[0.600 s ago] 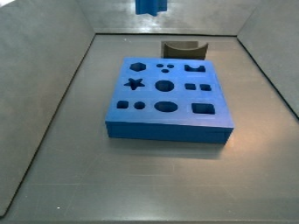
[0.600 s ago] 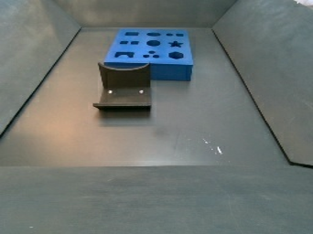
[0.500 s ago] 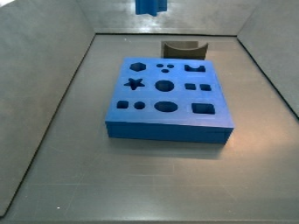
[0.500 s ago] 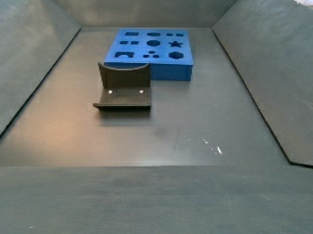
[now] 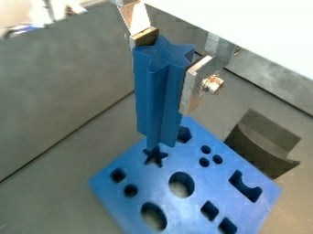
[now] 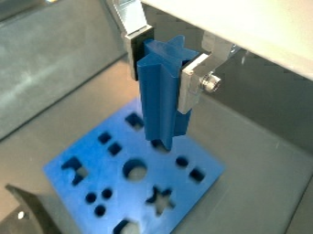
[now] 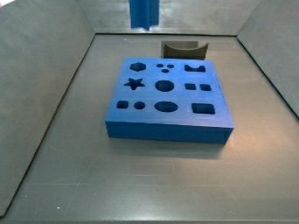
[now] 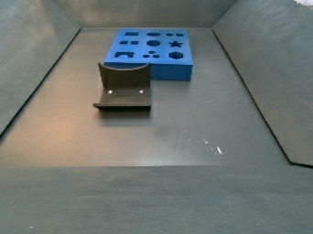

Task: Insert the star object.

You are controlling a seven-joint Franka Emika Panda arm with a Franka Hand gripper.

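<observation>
The star object [image 5: 159,101] is a tall bright-blue ridged prism, held upright between my gripper's [image 5: 169,55] silver fingers; it shows the same way in a wrist view [image 6: 162,101] with the gripper [image 6: 166,59] shut on its upper end. It hangs above the wide blue block [image 5: 166,178] with many shaped holes, its lower end over the star hole [image 5: 156,157]. In a side view only the prism's lower part [image 7: 142,12] shows at the frame's upper edge, well above the block [image 7: 176,129] and its star hole [image 7: 135,84].
The dark fixture [image 7: 183,46] stands behind the block, and also shows in a side view [image 8: 123,87] in front of the block [image 8: 171,71]. Grey walls enclose the floor on three sides.
The star object has come down a little: more of it shows at the top of the side view than before. The block and fixture have not moved.
</observation>
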